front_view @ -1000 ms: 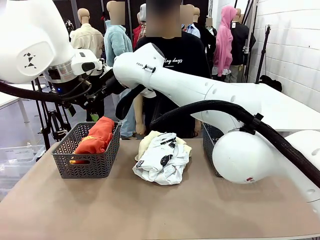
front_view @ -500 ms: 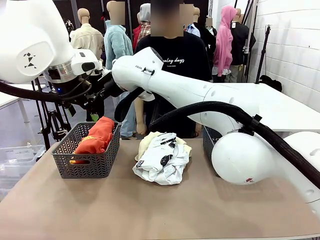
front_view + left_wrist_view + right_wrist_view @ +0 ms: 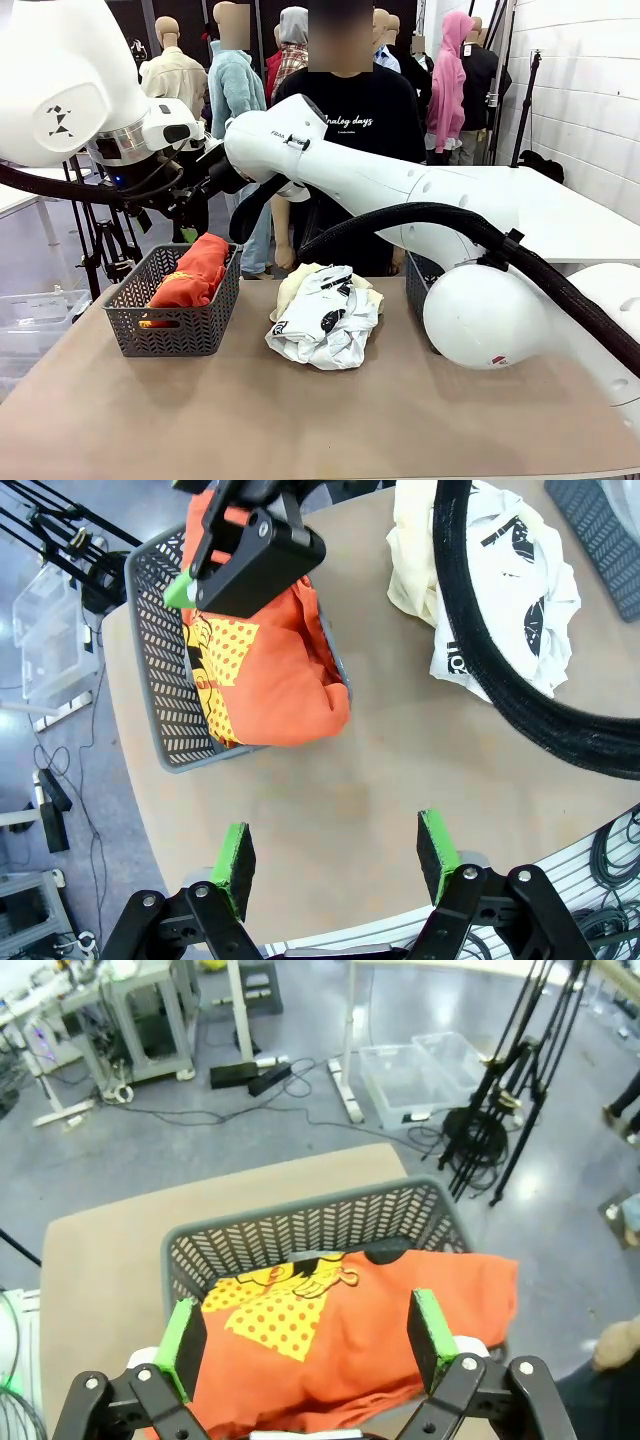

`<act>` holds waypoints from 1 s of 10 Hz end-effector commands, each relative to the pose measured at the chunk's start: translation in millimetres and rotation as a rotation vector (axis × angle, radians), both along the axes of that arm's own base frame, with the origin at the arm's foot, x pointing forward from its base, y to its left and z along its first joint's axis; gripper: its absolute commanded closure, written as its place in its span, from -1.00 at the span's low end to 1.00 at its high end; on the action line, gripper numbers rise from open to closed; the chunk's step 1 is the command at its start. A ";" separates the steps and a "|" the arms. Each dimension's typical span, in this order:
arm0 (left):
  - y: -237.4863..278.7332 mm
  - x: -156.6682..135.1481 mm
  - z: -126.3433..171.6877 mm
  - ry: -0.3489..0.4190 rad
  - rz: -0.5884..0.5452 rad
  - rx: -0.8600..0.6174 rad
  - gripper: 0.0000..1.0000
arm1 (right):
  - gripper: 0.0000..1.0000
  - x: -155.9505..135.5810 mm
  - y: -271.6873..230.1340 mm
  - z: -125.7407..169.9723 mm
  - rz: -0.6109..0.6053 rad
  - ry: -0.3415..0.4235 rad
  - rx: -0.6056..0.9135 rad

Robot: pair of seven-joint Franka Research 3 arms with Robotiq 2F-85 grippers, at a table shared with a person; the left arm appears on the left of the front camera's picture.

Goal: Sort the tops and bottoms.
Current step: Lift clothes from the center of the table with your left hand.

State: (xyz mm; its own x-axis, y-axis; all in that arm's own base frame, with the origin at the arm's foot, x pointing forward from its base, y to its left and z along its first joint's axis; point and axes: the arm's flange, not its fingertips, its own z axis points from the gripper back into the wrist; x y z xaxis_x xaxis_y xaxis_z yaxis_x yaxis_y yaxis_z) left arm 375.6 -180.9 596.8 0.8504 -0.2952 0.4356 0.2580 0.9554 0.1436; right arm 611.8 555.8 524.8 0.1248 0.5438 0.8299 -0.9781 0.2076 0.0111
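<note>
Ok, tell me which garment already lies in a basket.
The orange-red garment, in the grey basket; the white printed one and pale yellow one lie on the table.

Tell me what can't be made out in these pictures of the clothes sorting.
- Right basket: front view, the right arm covers most of it; contents unknown.
- Pale yellow garment: front view, mostly under the white printed garment; type unclear.
- Orange garment: right wrist view, folded in the left basket and cut by the bottom edge; top or bottom unclear.

Left arm [image 3: 60, 100] and right arm [image 3: 400, 190] hover, jaws spread.
</note>
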 end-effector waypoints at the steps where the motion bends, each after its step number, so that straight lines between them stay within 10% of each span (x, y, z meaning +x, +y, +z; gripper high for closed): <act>1: 1.4 -1.0 -1.0 -0.017 0.011 0.010 -0.70 | -1.00 -27.5 -54.5 38.6 -0.107 -0.029 -0.041; 8: 1.4 -1.0 -1.0 -0.017 0.011 0.010 -0.70 | -1.00 -131.7 -214.4 126.3 -0.578 0.111 -0.191; 9: 1.4 -1.0 -1.0 -0.017 0.011 0.010 -0.70 | -1.00 -0.7 -144.0 198.5 -0.426 0.012 -0.122; 10: 1.4 -1.0 -1.0 -0.017 0.011 0.010 -0.70 | -1.00 -0.7 -144.0 198.5 -0.426 0.012 -0.122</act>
State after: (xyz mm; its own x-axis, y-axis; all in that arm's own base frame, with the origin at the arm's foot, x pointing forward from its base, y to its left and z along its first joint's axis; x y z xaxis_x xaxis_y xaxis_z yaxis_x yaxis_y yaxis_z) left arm 375.5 -180.9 596.9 0.8503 -0.2952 0.4358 0.2580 0.9554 0.1437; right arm 602.1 402.1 738.5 0.4216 0.5293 0.7363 -0.7719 0.6356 -0.0150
